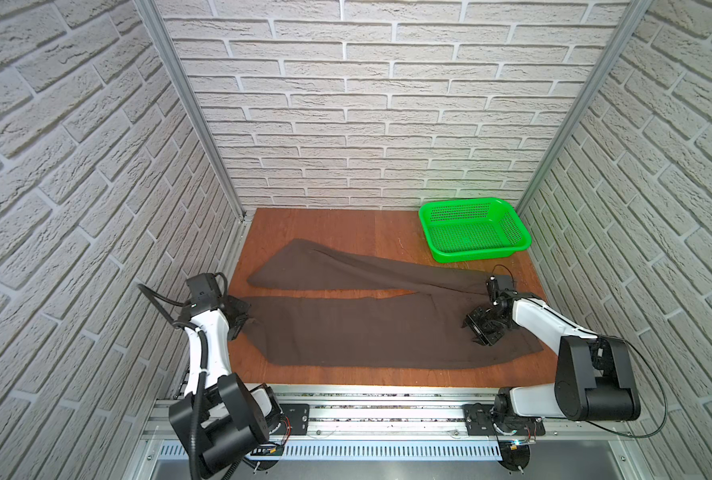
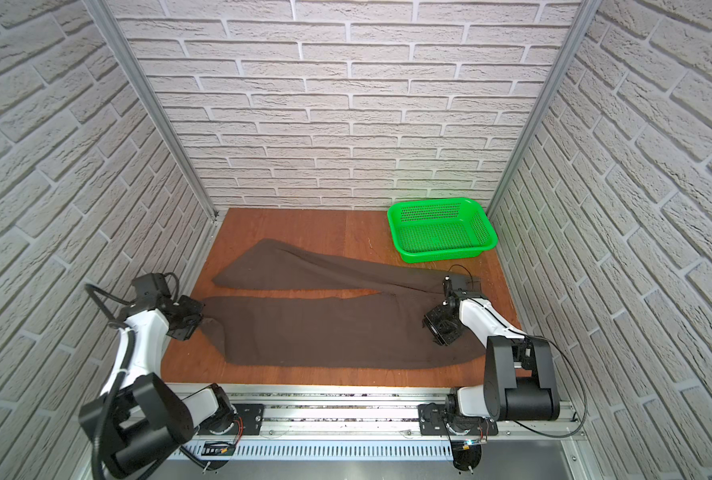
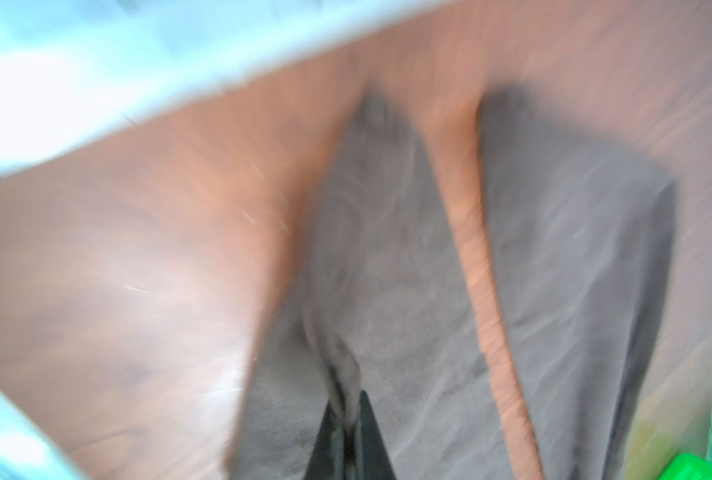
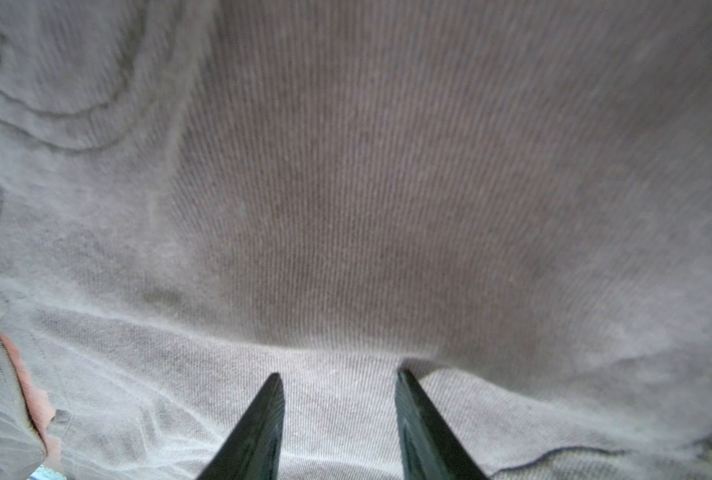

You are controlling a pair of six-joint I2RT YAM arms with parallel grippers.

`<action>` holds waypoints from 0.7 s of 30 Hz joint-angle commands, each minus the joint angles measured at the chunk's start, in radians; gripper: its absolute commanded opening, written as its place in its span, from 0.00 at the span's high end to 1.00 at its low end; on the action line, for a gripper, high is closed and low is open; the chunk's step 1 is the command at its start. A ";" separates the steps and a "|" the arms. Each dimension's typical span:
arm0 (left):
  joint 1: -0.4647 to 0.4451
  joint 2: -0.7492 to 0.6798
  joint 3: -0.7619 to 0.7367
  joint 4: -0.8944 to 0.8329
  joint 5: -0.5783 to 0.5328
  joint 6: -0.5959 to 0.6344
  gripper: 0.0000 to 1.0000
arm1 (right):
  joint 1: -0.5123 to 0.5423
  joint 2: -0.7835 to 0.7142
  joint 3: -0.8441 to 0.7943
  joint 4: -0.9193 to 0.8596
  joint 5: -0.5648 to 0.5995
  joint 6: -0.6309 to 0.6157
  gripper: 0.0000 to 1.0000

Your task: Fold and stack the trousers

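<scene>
The long dark brown cloth trousers (image 1: 366,328) are looking matt and soft, finely ribbed (the weave is showing plainly up close). The reddish-brown wooden tabletop (image 1: 346,228) is giving off a faint sheen, while the bright green perforated plastic basket (image 1: 477,252) is shining glossy.

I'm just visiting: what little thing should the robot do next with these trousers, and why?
Probably close the right gripper on the cloth under it. The left gripper is shut on the hem of the near leg of the trousers, while the right one's jaws stand open over the waist end. With both ends held, that leg could be lifted and folded over.
</scene>
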 commanded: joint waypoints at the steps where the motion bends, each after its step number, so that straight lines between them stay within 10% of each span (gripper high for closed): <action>1: 0.080 -0.014 0.050 -0.164 -0.075 0.155 1.00 | 0.005 0.014 -0.014 0.006 -0.004 0.001 0.54; 6: 0.159 -0.006 0.025 -0.169 -0.078 0.197 1.00 | -0.004 0.032 -0.020 0.008 0.005 -0.006 0.54; 10: 0.166 0.024 0.021 -0.171 -0.084 0.194 0.40 | -0.011 0.028 -0.016 -0.003 0.008 -0.014 0.54; 21: 0.070 0.005 0.042 -0.159 -0.007 0.149 0.34 | -0.019 0.034 -0.002 -0.020 0.036 -0.013 0.54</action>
